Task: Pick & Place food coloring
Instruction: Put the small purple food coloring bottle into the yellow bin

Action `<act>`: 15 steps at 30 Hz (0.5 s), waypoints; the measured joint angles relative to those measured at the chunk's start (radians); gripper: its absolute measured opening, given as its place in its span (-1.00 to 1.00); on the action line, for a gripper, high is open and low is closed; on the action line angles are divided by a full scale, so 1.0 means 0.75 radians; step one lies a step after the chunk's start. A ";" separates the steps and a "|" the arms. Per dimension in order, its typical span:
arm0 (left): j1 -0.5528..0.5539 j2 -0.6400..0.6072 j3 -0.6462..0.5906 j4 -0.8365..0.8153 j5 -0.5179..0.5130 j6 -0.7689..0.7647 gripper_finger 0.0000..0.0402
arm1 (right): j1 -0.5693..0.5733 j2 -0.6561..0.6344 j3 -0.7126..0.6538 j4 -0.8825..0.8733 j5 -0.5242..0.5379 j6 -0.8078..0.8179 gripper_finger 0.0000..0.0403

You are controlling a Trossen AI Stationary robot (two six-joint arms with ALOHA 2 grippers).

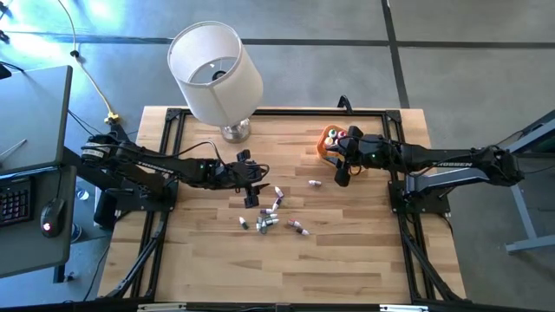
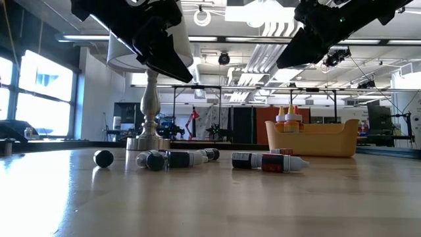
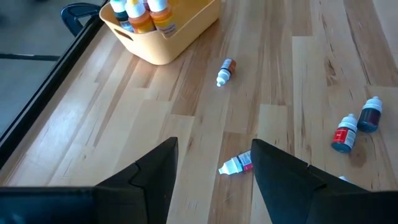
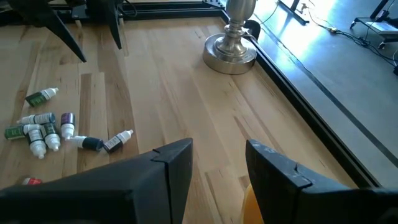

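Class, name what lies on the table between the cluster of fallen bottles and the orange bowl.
One lone dropper bottle lies between the bottle cluster and the orange bowl; otherwise bare wood. The high view shows it.

A robotics lab in an open industrial hall

The wooden tabletop (image 1: 347,260) sits in a black metal frame (image 1: 173,117) on a bare concrete floor (image 1: 451,52). Beyond it the low view shows a wide hall with exposed ceiling ducts (image 2: 263,46), strip lights, big windows (image 2: 46,95) and further rigs. A desk (image 1: 30,113) with keyboard (image 1: 10,204) and mouse (image 1: 52,217) stands behind the left arm.
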 joint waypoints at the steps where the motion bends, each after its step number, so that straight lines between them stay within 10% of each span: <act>1: 0.000 0.003 0.000 0.000 0.001 -0.008 -0.02 | 0.000 0.000 0.000 0.000 0.000 0.000 -0.29; 15: 0.000 0.011 0.001 -0.009 0.114 -0.092 -0.02 | 0.000 0.000 0.001 -0.001 0.000 0.000 -0.29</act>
